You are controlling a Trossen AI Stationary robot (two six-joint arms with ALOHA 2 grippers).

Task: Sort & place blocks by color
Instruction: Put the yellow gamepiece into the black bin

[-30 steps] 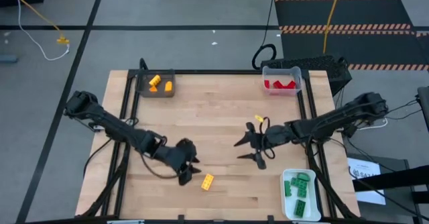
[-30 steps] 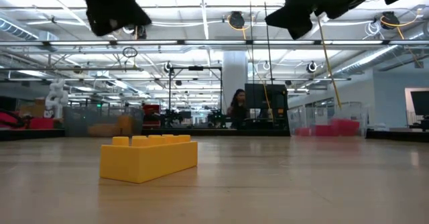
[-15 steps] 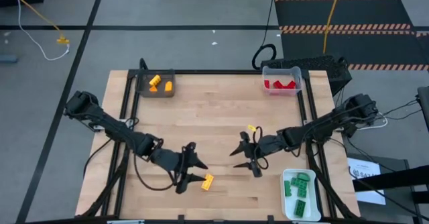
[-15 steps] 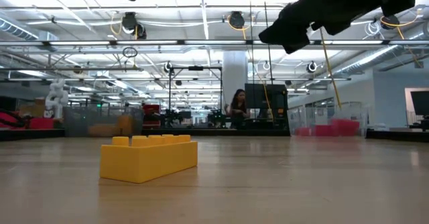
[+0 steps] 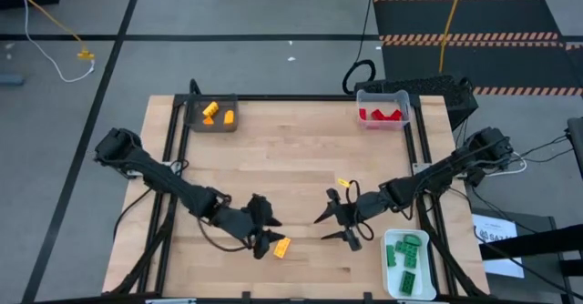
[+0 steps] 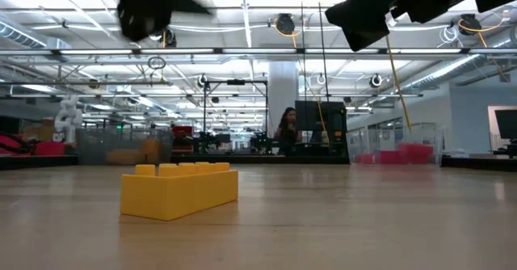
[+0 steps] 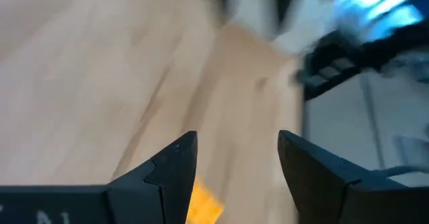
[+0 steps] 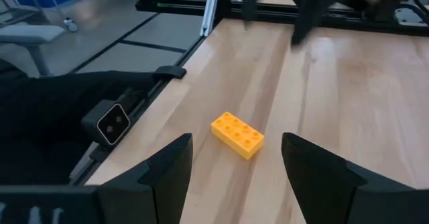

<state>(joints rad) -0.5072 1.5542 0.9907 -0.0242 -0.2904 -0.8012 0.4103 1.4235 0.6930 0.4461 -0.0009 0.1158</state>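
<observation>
One yellow block (image 5: pixel 281 247) lies flat on the wooden table near its near edge; the low view shows the yellow block (image 6: pixel 179 189) resting on its underside. My left gripper (image 5: pixel 271 234) hovers open just left of it and well above it (image 6: pixel 149 7); in the left wrist view the left gripper (image 7: pixel 238 147) has the block (image 7: pixel 204 204) low between its fingers. My right gripper (image 5: pixel 330 228) is open, in the air to the block's right (image 6: pixel 376 11), and its wrist view (image 8: pixel 236 143) looks at the block (image 8: pixel 237 135).
A dark bin (image 5: pixel 211 115) with orange-yellow blocks stands at the far left corner, and a clear bin (image 5: pixel 383 110) with red blocks at the far right. A white tray (image 5: pixel 407 260) with green blocks sits at the near right. A person (image 6: pixel 286 132) stands in the room behind.
My left gripper has moved toward the table's right and near edge, closing in on the yellow block. My right gripper has moved toward the near edge. The block has stayed where it was.
</observation>
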